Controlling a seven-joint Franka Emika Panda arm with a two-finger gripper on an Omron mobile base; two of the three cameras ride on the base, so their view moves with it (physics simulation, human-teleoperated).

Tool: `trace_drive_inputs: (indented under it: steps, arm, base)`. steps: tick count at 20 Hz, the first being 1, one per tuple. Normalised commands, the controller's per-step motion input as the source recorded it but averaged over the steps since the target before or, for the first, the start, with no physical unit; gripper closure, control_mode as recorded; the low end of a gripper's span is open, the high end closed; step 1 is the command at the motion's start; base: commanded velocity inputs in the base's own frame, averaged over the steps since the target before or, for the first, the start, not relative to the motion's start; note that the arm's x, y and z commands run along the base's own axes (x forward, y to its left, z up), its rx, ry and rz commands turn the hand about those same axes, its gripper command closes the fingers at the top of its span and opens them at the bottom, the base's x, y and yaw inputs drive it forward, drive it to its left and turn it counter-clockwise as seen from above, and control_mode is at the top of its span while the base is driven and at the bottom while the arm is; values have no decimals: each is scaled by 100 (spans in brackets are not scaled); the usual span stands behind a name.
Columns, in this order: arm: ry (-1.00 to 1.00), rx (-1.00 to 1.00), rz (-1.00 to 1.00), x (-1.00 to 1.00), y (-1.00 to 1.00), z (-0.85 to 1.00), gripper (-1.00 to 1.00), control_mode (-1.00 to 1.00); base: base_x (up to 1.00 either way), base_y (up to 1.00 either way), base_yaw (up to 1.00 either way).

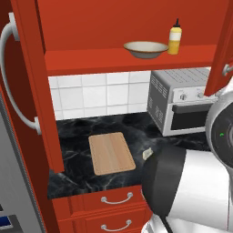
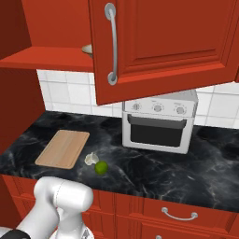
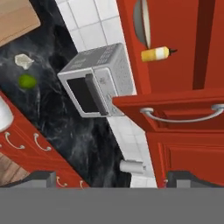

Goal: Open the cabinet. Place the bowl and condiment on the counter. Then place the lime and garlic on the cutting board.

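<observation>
The gripper [image 3: 112, 179], jaws wide and empty, faces the open cabinet [image 1: 132, 61], where the bowl [image 1: 145, 49] and condiment [image 1: 174, 39] sit on the shelf, above bare counter [image 2: 154, 163] holding cutting board [image 2: 63, 148], garlic [image 2: 91, 158] and lime [image 2: 101, 167]; no writing legible.

Arm [image 1: 191, 186] bulking low in the left base view, gripper [image 3: 112, 179] rolled sideways, jaws spread wide, nothing between the fingertips [image 3: 41, 178]

Open red cabinet [image 1: 132, 27] shelving cream bowl [image 1: 145, 49] beside upright yellow condiment [image 1: 174, 39].
</observation>
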Motion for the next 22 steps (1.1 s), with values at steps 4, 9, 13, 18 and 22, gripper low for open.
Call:
trace_drive_inputs:
  steps: [4,9,13,18,22]
  arm:
    - [0,-8,-13,43,-4,0,-100,-100]
    - [0,-5,-14,43,-13,0,-100,-100]
    - [0,-3,-15,43,-19,0,-100,-100]
    - [0,-3,-15,43,-20,0,-100,-100]
    - [0,-3,-15,42,-21,0,-100,-100]
  base:
    - [0,0,0]
    - [0,0,0]
    - [0,0,0]
    - [0,0,0]
    - [0,0,0]
